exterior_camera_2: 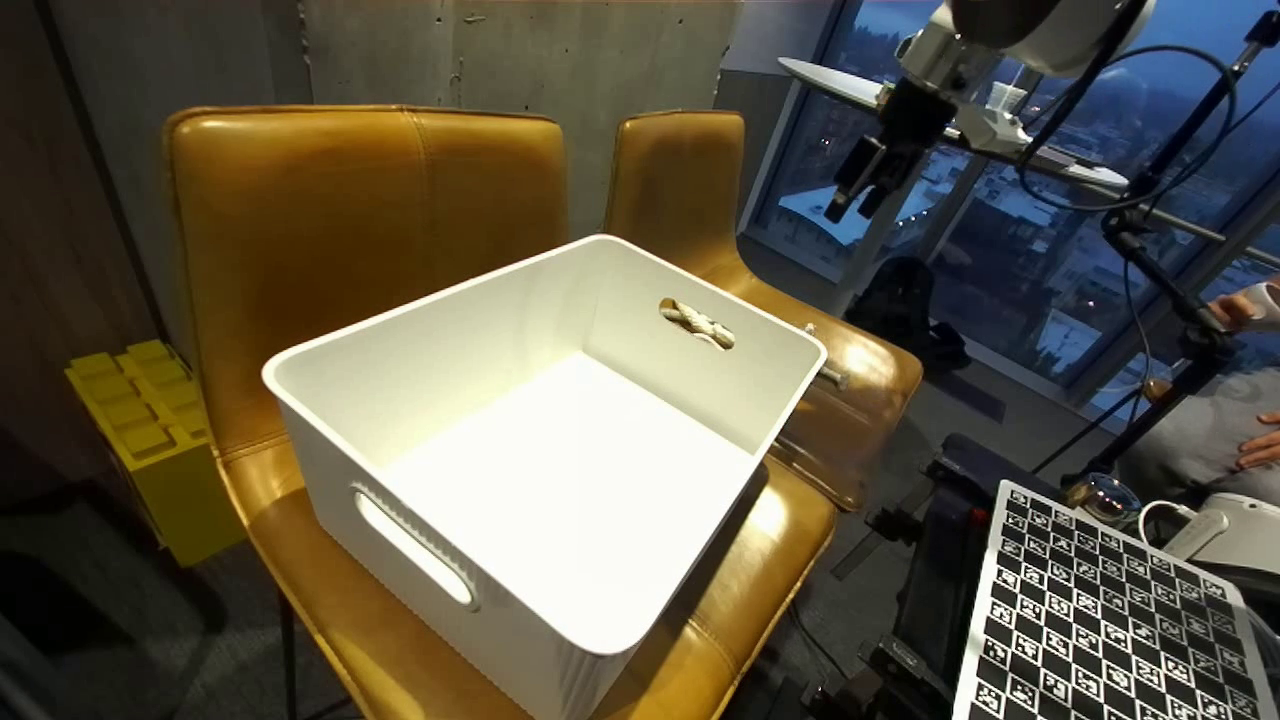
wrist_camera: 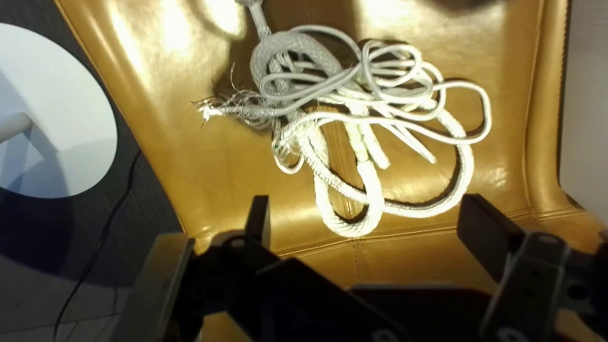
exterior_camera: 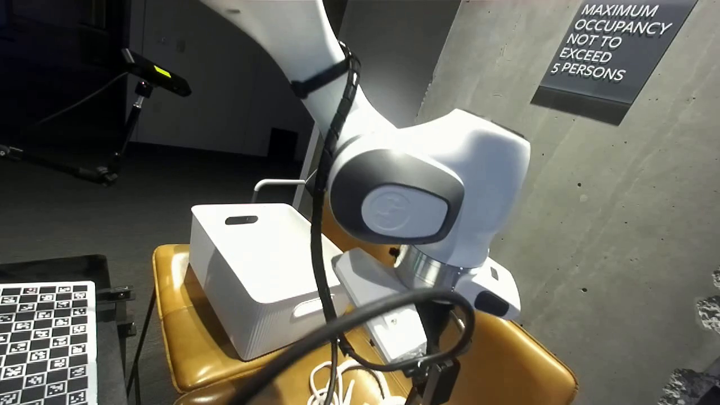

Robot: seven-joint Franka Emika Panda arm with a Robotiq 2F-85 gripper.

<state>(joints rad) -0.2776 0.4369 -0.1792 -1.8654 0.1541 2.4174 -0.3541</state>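
My gripper (wrist_camera: 365, 216) is open and empty in the wrist view, its black fingers set wide apart. A tangled bundle of white rope (wrist_camera: 351, 95) lies on a tan leather chair (wrist_camera: 223, 175), beyond the fingertips. It has thick and thin strands and a frayed end. In an exterior view, the gripper (exterior_camera_2: 852, 195) hangs above that chair (exterior_camera_2: 850, 345), well clear of it. The rope (exterior_camera_2: 697, 323) shows there only through a box handle hole. In an exterior view, the gripper (exterior_camera: 433, 382) is partly hidden by a black cable and cut off by the frame's bottom edge.
A white open box (exterior_camera_2: 480, 310) with handle holes stands on the neighbouring tan chair (exterior_camera_2: 360, 250); nothing shows inside. A checkered board (exterior_camera: 48, 343) lies beside the chairs. A concrete wall (exterior_camera: 562, 225) stands behind. A yellow block (exterior_camera_2: 150, 430) and a person (exterior_camera_2: 1260, 440) are at the sides.
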